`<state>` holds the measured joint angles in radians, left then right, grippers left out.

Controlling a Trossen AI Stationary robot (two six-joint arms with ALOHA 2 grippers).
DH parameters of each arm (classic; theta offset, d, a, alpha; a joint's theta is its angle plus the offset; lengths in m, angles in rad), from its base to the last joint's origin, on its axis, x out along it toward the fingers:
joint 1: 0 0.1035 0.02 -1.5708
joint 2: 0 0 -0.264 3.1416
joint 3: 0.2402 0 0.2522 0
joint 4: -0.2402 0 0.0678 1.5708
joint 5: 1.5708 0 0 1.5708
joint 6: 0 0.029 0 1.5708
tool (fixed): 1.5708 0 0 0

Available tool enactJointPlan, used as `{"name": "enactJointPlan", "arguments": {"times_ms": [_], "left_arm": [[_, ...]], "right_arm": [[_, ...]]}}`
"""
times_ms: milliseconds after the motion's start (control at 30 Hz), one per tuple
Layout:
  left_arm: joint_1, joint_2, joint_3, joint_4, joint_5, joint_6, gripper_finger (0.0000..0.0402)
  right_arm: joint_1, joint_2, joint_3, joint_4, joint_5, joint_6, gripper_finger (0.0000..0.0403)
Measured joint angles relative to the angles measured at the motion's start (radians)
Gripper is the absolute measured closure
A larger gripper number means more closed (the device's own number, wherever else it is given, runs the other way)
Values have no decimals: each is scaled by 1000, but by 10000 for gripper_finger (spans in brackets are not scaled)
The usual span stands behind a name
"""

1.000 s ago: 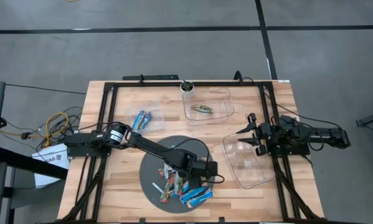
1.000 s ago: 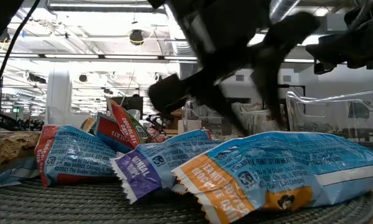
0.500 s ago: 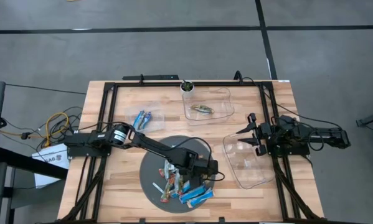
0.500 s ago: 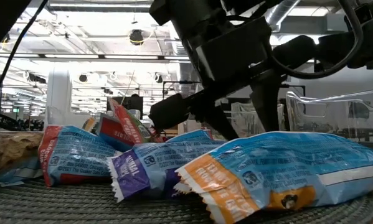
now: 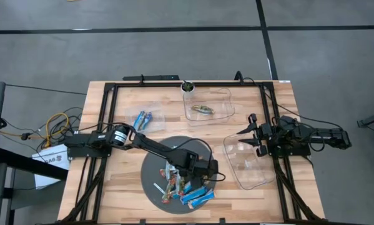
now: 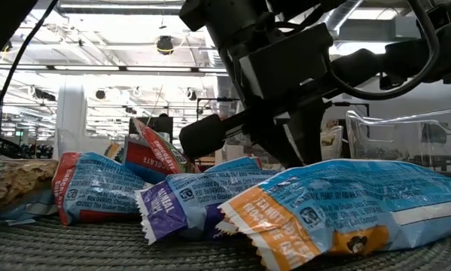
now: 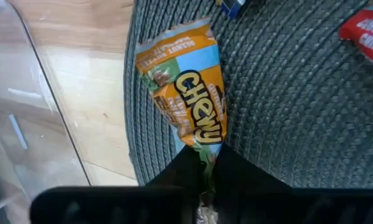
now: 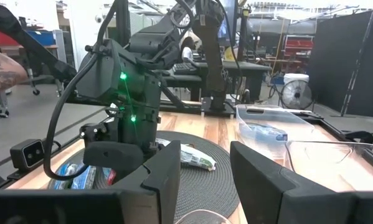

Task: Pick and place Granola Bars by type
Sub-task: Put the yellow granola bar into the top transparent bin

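Observation:
Several foil-wrapped granola bars [image 5: 182,187] lie heaped on the near part of a round dark woven mat [image 5: 150,167]. In the low view they show as blue, red and purple-ended wrappers [image 6: 187,199]. My left gripper [image 5: 206,174] reaches over the mat's right side and is shut on an orange-and-blue "Chewy" bar [image 7: 187,93]. In the low view this gripper [image 6: 293,147] stands just behind the front bar [image 6: 345,211]. My right gripper [image 5: 248,134] waits open above the right-hand clear container, its fingers [image 8: 167,171] only partly spread. My left gripper pinches the Chewy bar by the crimped end nearest the wrist [image 7: 202,152], between its two fingers. The fingers come down from above at a slant and lie along the bar. The rest of the bar lies flat on the mat, its far end [image 7: 167,50] at the mat's edge.
Three clear containers stand on the wooden table: one at the far left [image 5: 146,117] with blue bars, one at far centre [image 5: 209,107] with a greenish bar, one at the right [image 5: 252,165]. A small cup [image 5: 187,87] stands at the far edge. A black frame [image 5: 108,125] borders the table.
My left gripper has come down onto the right side of the pile. In the low view its fingers have drawn together on the bar. The bars in the heap have shifted slightly. The right arm has kept still.

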<state>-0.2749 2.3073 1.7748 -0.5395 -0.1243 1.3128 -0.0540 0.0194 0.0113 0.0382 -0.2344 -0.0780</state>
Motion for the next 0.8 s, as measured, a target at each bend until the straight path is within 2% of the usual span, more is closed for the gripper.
{"name": "enactJointPlan", "arguments": {"times_ms": [133,367,567,800], "left_arm": [[-6,-8,-2,-5,-51,-19,395],[-7,-44,-3,-2,-130,-33,375],[-6,-100,-3,-30,-197,-56,388],[31,-170,-3,-33,-347,-50,384]], "right_arm": [[0,0,0,0,0,0,269],[0,0,0,0,0,0,270],[0,0,0,-1,0,0,268],[0,0,0,0,0,0,269]]}}
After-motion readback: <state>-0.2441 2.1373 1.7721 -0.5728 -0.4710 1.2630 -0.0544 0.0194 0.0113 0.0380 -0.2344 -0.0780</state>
